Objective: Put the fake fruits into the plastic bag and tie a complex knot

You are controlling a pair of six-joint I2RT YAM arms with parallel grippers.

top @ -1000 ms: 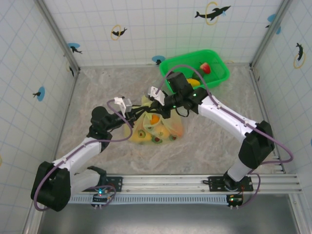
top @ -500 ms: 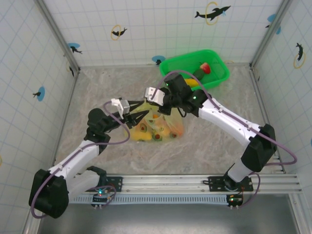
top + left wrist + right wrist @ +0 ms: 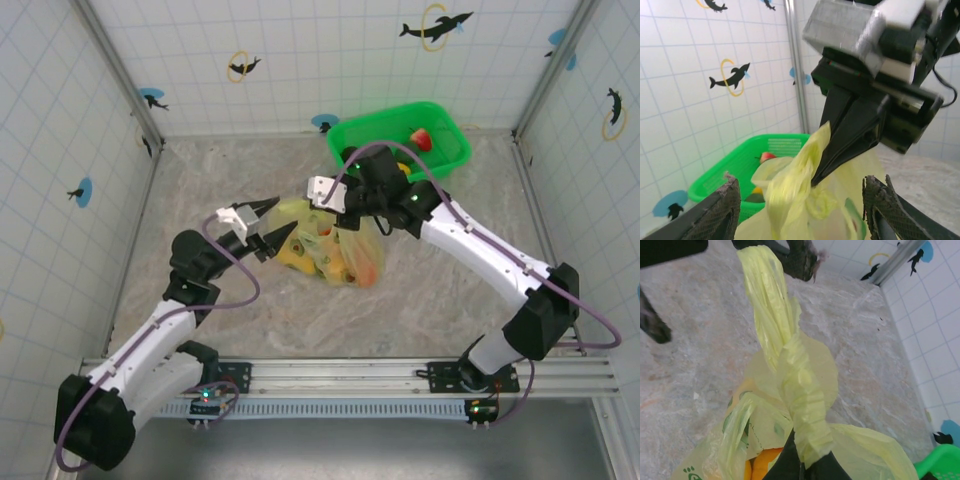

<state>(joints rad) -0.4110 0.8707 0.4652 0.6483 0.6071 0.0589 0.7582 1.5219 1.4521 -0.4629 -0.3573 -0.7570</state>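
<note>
1. While the bag (image 3: 335, 250) lies in the middle of the worktop (image 3: 200, 170), the left arm (image 3: 165, 320) and the right arm (image 3: 480, 255) reach in to it from the two sides.
2. The right jaws are shut tight on the bag. They pinch a twisted strip (image 3: 785, 355) of its thin yellow-green film.
3. From the right wrist, that strip stands up out of the pinch and points at the dark tips of the left jaws.
4. The left jaws are wide apart and hold nothing.
5. They sit at the bag's upper left side. From the left wrist, the strip hangs in the gap between them and touches neither side.
6. Fruits (image 3: 365, 268) are inside the bag. Orange and yellow ones show through the film from above.
7. From the right wrist, an orange one (image 3: 762, 465) sits low in the bag, just beside the right jaws.
8. Small green prints show on the bag's film.
9. A bright green basket (image 3: 452, 150) stands at the back right of the worktop, just behind the right arm.
10. A red fruit (image 3: 421, 138) lies in the basket. From the left wrist, a yellow one shows lower down in it too.
11. The bag is near the basket but apart from it.
12. The strip is bunched and wound where the right jaws grip it, but I cannot tell if a knot is there.
</note>
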